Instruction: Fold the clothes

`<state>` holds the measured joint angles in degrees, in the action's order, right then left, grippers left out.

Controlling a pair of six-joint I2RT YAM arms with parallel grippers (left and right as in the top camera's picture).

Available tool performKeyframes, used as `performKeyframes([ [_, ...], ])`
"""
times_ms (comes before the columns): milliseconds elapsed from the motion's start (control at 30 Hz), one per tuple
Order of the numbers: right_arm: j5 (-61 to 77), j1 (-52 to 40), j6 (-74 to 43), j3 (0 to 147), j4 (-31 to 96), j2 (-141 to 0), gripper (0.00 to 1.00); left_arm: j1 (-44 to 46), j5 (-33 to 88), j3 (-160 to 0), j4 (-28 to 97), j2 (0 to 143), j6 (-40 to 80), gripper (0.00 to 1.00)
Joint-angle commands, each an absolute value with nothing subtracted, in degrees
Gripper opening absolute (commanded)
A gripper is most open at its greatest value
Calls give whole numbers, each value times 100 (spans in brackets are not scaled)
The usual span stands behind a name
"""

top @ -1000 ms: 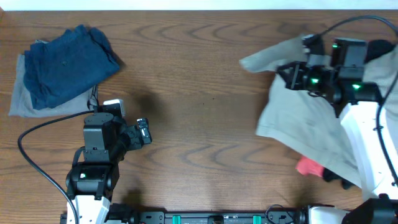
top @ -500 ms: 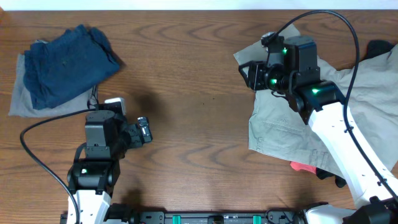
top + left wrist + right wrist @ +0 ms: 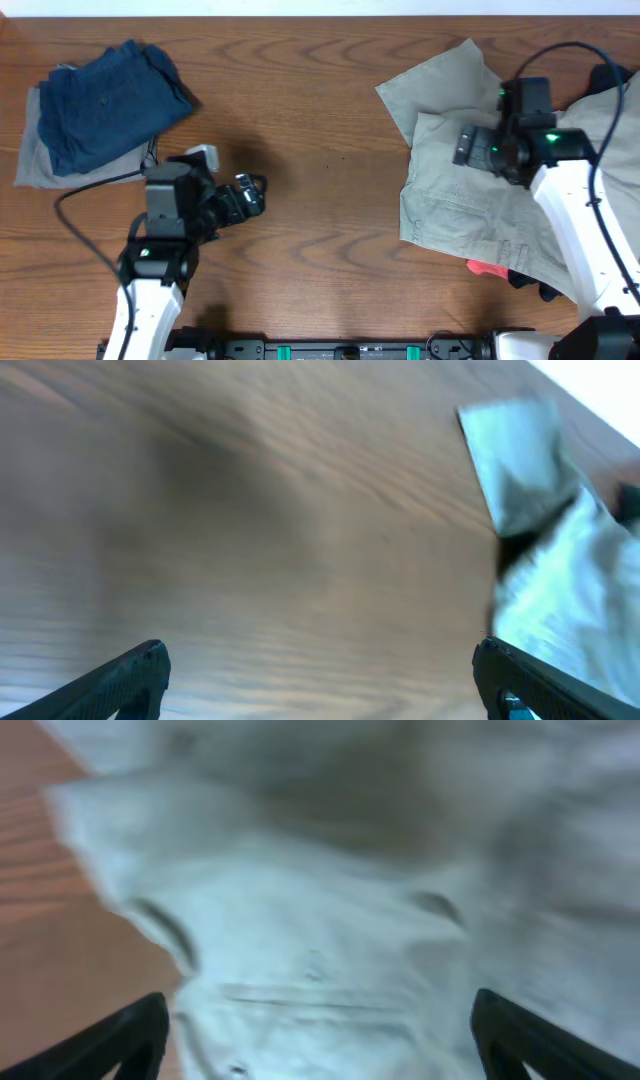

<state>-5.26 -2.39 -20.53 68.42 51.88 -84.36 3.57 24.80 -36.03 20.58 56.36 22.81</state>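
Observation:
The light khaki shorts point(image 3: 450, 215) lie rumpled on the right half of the table, one leg spread toward the back point(image 3: 445, 85). My right gripper point(image 3: 463, 147) hangs over them, open, with nothing between its fingers. In the right wrist view the pale fabric point(image 3: 350, 910) fills the frame between the dark fingertips point(image 3: 130, 1035). My left gripper point(image 3: 254, 195) is open over bare wood left of centre. Its wrist view shows the shorts point(image 3: 575, 580) far off to the right. A folded dark blue garment point(image 3: 105, 100) rests on a grey one point(image 3: 35, 165) at the back left.
A red cloth point(image 3: 492, 269) pokes out from under the shorts near the front right, with a black piece point(image 3: 530, 284) beside it. Another dark garment point(image 3: 612, 78) sits at the far right edge. Brown wood point(image 3: 320, 120) lies between the two piles.
My right gripper opened and let go of the shorts' leg, which now lies flat toward the back left. The right arm drew back to the right. My left gripper shifted slightly right.

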Motion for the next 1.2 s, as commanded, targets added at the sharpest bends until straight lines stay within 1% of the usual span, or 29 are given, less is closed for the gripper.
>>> performKeyframes([
  [0, -753, 132, -2010, 6895, 5415, -8464, 96, 720, 3120, -3706, 1988, 6040, 2600, 98],
  [100, -751, 445, -2012, 6895, 5614, -8464, 97, 1260, 3111, -3706, 1750, 6484, 2626, 98],
  [300, -751, 895, -2012, 6895, 5986, -8464, 99, 2368, 3105, -3706, 838, 7419, 2641, 98],
  [467, -751, 1138, -2010, 6895, 6261, -8464, 99, 3030, 3107, -3706, -10, 8296, 3271, 98],
  [700, -751, 1238, -2010, 6895, 6386, -8464, 99, 3638, 3111, -3706, -1415, 9378, 4438, 98],
  [833, -751, 1238, -2010, 6895, 6392, -8464, 99, 3879, 3109, -3706, -1872, 9769, 4602, 98],
  [1167, -749, 1238, -2010, 6895, 6394, -8464, 99, 4427, 3109, -3785, -2956, 10602, 5732, 98],
])
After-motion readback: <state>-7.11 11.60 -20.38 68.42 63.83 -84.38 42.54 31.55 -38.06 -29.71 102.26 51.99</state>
